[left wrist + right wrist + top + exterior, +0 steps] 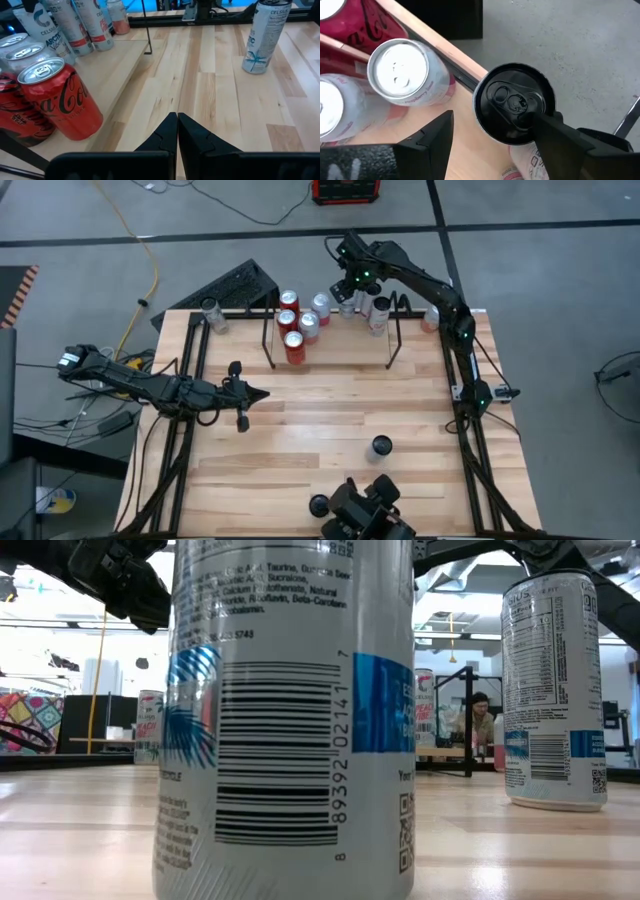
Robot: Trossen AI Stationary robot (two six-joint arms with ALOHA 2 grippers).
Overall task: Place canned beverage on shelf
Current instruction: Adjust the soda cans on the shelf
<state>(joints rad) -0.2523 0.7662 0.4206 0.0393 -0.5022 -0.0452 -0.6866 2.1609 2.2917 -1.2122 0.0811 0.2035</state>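
Black wire rods form the low rectangular shelf (330, 330) at the far edge of the pale wooden surface (320, 430), and it is already partly stocked: red cola cans (293, 345) stand in a cluster toward its left end, with pale slim cans (320, 305) beside them nearer the middle; the right gripper (350, 292) hangs over the back of the shelf, and the right wrist view shows its jaws set wide on either side of a black-topped can (515, 110), one jaw against the can's rim and the other a little apart, so I judge that this can is either just being set down or just about to be let go; whether it stands wholly inside the rack I cannot tell, since that view shows the can at the surface's far edge with bare floor beyond it; the left gripper (255, 393) waits over the left half of the surface with its jaws pressed together and nothing between them, pointing across the open surface, with the red cans off to one side; as for what is left, two dark-topped cans stand near the front of the surface, well apart from the shelf, another tall silvery can (211, 314) stands outside the shelf at the far left corner, and one more can (430, 318) shows at the far right by the arm's rail; the job therefore looks well under way, not finished, with several cans placed and at least the two front ones waiting to be carried across.
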